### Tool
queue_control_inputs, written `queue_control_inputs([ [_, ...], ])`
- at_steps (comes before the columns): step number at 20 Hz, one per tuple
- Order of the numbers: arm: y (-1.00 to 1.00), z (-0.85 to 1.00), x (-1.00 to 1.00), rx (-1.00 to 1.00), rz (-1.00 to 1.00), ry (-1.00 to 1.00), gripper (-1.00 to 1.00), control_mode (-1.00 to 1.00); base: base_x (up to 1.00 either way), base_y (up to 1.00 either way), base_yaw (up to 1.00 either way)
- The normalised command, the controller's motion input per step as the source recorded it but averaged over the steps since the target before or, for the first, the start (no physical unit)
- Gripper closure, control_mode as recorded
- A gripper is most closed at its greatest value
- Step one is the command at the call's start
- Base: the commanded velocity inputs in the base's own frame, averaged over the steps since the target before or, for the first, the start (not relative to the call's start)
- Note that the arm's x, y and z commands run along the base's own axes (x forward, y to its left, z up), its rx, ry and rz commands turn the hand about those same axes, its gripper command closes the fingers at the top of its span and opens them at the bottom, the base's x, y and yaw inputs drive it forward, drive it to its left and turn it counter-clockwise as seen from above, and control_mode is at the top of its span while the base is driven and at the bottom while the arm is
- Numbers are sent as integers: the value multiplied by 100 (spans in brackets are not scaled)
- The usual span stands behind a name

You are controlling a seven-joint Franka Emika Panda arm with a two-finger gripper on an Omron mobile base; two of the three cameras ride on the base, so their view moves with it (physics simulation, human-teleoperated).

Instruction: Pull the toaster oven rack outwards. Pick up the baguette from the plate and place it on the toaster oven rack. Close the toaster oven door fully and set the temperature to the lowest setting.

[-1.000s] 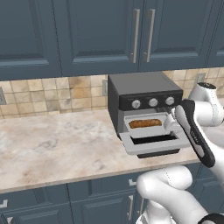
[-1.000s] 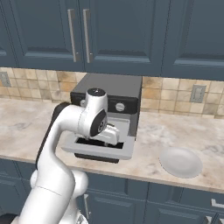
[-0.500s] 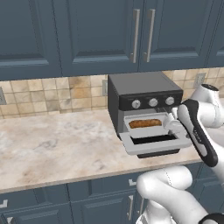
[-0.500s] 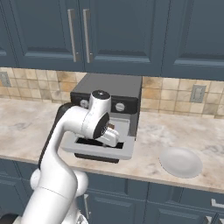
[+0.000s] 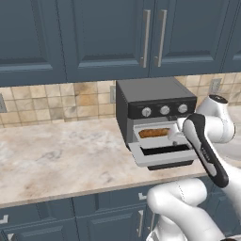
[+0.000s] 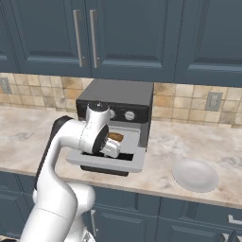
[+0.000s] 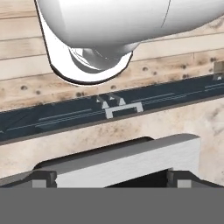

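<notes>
Left base view: our empty, open end effector [image 5: 175,138] hangs just above the lowered toaster oven door [image 5: 162,155], baguette [image 5: 154,133] racked behind.

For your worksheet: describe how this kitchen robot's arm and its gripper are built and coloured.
The glossy white arm is made of rounded tubular segments, with dark, near-black bands along its joints and a grey-ringed round cap at the upper joint. The two-finger gripper ends in small dark fingertips. No cables show.

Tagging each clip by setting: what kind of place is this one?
A simulated home kitchen, most likely: a marble-look counter under dark blue wall cabinets, a tiled backsplash, and a toaster oven with a baguette inside.
</notes>
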Motion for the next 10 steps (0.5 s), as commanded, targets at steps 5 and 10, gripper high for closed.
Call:
queue_control_inputs([
  [5,28,-17,11,-5,1,-4,-100,-100,0,0,0],
  [10,27,-11,17,-8,5,-1,-100,-100,0,0,0],
])
